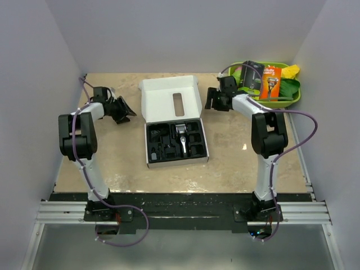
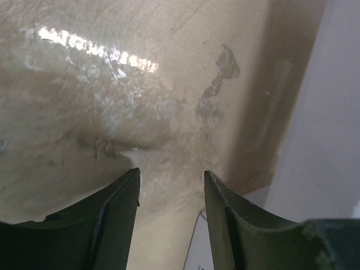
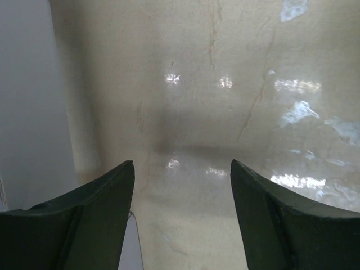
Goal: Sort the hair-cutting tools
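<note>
Beige stone-look table (image 1: 118,163), white walls: both arms move in from either side of the open box.
Nearest, the white box (image 1: 169,101) holds the hair clipper (image 1: 182,138) in its black insert, with comb attachments (image 1: 162,140) in pockets beside it. On either side, the left gripper (image 1: 128,115) and right gripper (image 1: 209,103) hover over bare table, jaws parted, grasping nothing. The green tray (image 1: 292,97) sits far right. Any pick should probably drop straight down, jaws across the clipper's slim body and clear of the pocket walls.

A lab: white booth walls (image 1: 185,34), aluminium rail (image 1: 61,212).
</note>
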Robot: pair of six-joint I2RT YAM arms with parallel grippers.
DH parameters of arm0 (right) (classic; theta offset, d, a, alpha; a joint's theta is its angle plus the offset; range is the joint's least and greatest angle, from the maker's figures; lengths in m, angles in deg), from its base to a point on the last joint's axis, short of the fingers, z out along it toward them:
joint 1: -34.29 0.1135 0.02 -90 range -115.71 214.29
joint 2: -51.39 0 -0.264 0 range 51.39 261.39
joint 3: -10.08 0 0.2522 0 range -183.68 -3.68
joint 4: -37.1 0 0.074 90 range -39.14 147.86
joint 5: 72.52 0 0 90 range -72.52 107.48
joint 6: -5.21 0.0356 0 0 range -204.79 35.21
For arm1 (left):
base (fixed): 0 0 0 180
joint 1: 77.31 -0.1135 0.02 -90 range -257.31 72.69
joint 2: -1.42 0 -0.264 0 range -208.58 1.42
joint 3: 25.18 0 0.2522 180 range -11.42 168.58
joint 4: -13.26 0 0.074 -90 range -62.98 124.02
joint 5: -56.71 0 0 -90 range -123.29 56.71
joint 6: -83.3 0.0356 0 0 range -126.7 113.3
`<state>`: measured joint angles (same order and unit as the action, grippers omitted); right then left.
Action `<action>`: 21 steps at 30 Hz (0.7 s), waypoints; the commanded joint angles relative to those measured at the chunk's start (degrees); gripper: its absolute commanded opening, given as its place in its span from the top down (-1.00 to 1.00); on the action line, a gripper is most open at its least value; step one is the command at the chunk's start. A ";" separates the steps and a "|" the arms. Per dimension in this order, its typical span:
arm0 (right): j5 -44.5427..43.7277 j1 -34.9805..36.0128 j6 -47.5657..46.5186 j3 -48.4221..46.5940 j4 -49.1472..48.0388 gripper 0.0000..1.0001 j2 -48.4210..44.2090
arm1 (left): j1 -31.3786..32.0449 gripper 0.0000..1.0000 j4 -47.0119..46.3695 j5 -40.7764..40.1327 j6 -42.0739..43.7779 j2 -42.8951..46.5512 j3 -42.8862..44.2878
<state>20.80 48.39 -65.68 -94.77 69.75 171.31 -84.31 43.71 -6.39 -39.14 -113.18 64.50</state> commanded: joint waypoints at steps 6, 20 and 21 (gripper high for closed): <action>8.47 -0.22 1.19 -6.64 -5.97 0.58 6.02 | -0.20 0.35 -6.22 6.85 -2.00 -8.78 6.43; 27.25 -2.50 5.93 -4.72 -20.19 1.00 12.27 | 2.26 1.00 -19.55 20.12 -9.38 -19.15 10.12; 31.10 -2.68 6.54 -4.71 -22.30 1.00 12.79 | 2.35 1.00 -20.89 21.08 -11.04 -19.51 10.21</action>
<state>38.89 46.97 -62.29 -100.36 57.64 183.44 -82.87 30.22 10.28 -45.83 -129.58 74.30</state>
